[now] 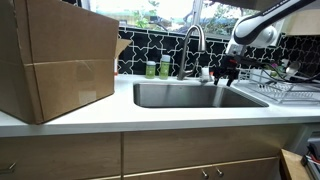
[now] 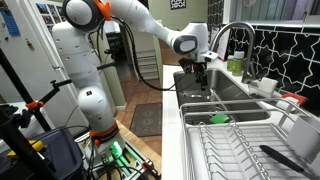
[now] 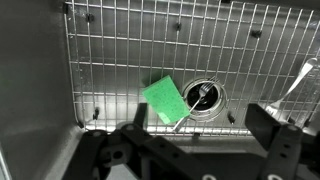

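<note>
One black gripper (image 1: 228,72) is hanging over a single stainless-steel sink (image 1: 190,97), its two fingers (image 3: 268,122) standing released and grasping nothing.
One flat green rectangular foam sponge (image 3: 165,100) is lying on the sink's wire grid (image 3: 150,40) below the fingers, just left of one round metal drain (image 3: 212,98). One thin metal utensil (image 3: 190,108) is resting across that drain. One curved chrome faucet (image 1: 193,40) is rising at the far rim, two green bottles (image 1: 151,68) are standing left of it, and one brown cardboard box (image 1: 55,60) is sitting on the white countertop (image 1: 150,118).
</note>
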Robot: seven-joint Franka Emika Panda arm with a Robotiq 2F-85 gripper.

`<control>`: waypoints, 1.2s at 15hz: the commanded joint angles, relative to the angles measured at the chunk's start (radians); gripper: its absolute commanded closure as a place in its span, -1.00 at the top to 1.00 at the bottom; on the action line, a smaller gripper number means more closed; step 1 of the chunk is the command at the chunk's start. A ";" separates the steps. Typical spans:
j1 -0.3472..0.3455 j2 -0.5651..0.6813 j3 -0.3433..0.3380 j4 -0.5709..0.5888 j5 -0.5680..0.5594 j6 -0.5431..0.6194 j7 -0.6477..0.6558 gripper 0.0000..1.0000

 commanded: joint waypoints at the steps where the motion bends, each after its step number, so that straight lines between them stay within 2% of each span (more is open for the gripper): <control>1: -0.006 0.025 -0.003 0.020 0.009 -0.003 -0.005 1.00; 8: -0.009 0.064 -0.004 0.050 0.022 -0.003 -0.009 1.00; 9: -0.007 0.126 -0.007 0.093 -0.028 -0.013 0.017 1.00; 14: -0.003 0.298 -0.005 0.176 -0.194 0.013 -0.068 1.00; 18: -0.022 0.422 0.019 0.222 -0.181 0.119 -0.163 1.00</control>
